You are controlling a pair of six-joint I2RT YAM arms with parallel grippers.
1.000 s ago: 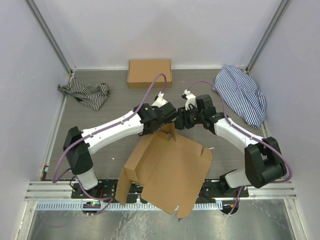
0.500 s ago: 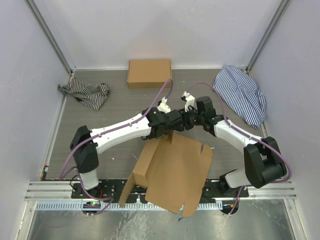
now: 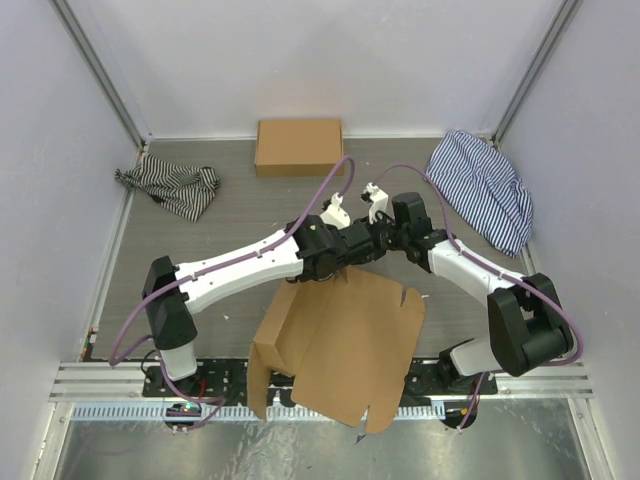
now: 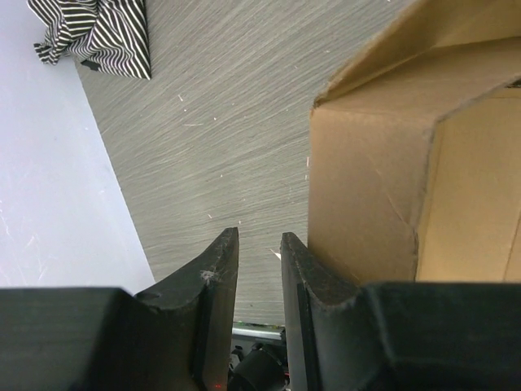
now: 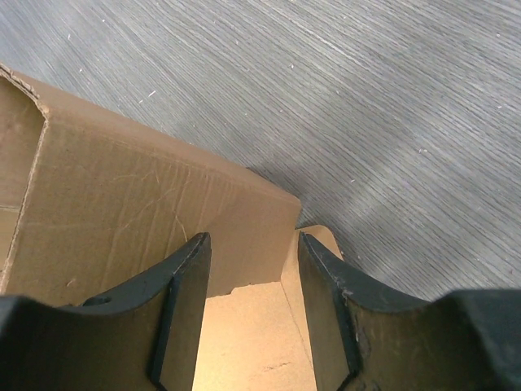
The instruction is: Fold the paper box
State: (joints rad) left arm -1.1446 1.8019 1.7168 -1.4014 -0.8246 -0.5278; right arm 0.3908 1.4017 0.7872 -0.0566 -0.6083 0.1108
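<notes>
The paper box is a brown cardboard die-cut lying partly folded near the table's front edge, its left side wall raised. Both grippers meet over its far edge. My left gripper is open by a narrow gap with only table showing between its fingers. A cardboard wall stands just right of its right finger. My right gripper is open, and its jaws straddle a corner of a raised cardboard wall without pressing on it.
A low closed brown box sits by the back wall. One striped cloth lies at the back left, also in the left wrist view. Another striped cloth lies at the back right. White walls enclose the table.
My left arm has moved slightly, its gripper still beside the right one. The flap at the box's far edge is still raised and the left wall has shifted. The right jaws widened slightly.
</notes>
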